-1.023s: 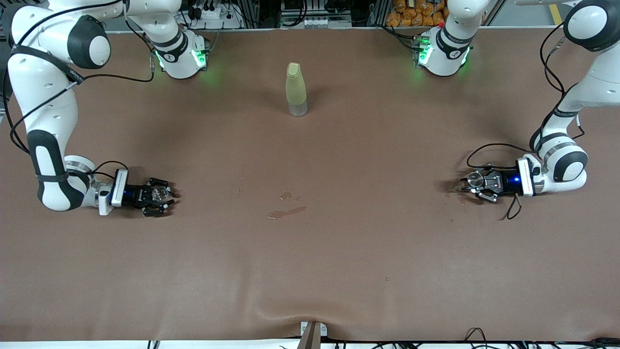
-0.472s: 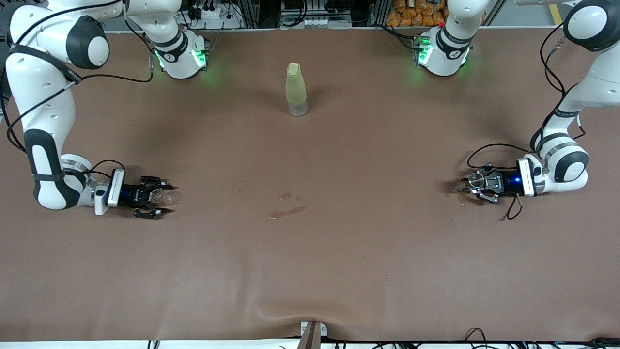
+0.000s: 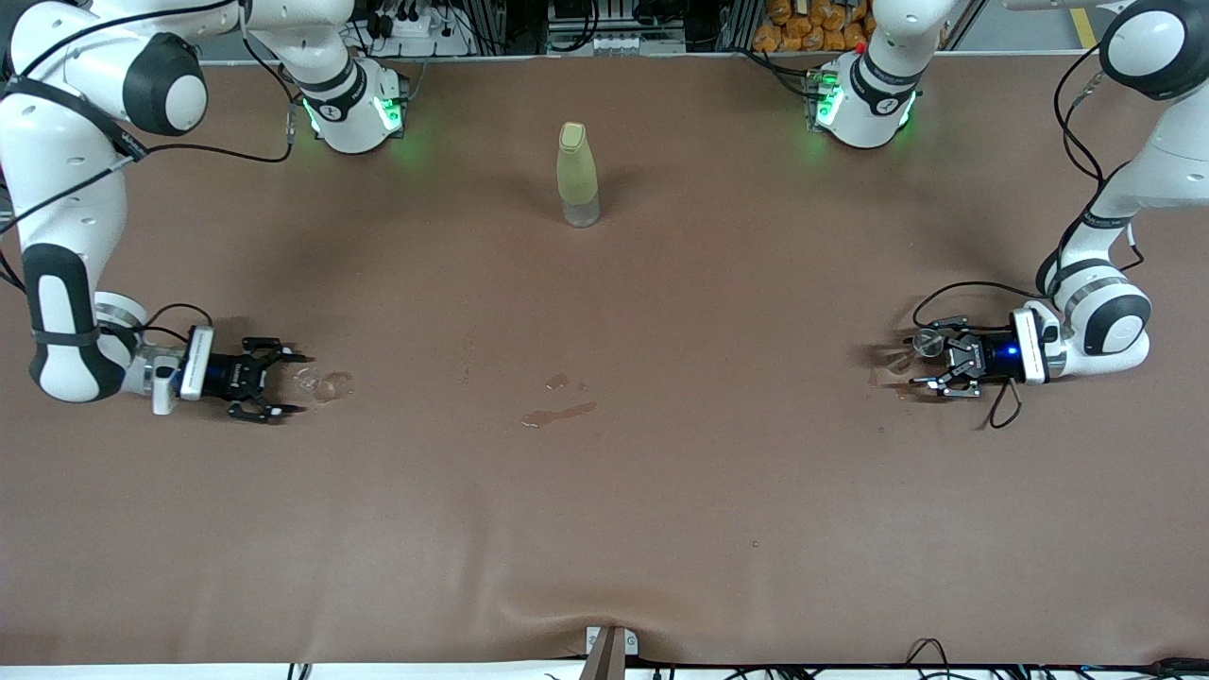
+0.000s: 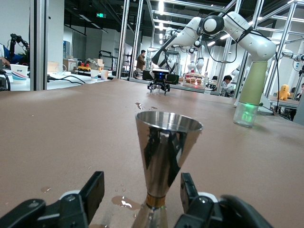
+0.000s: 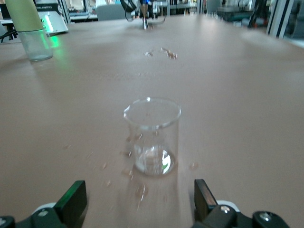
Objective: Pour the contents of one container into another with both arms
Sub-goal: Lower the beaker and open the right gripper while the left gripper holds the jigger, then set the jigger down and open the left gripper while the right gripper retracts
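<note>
A clear glass beaker (image 3: pixel 316 384) (image 5: pixel 152 135) stands upright on the brown table toward the right arm's end. My right gripper (image 3: pixel 288 382) (image 5: pixel 139 199) is open, low over the table, and drawn back from the beaker without touching it. Toward the left arm's end a steel jigger (image 3: pixel 922 344) (image 4: pixel 166 152) stands upright. My left gripper (image 3: pixel 921 359) (image 4: pixel 141 190) is open around its waist, with a gap on each side.
A pale yellow-green bottle (image 3: pixel 577 175) (image 5: pixel 28 28) (image 4: pixel 248 95) stands between the two arm bases. A small wet spill (image 3: pixel 559 412) marks the middle of the table. Droplets lie around the beaker and the jigger.
My right gripper has let go of the beaker and pulled back toward the right arm's end. My left gripper has opened off the jigger and backed away slightly.
</note>
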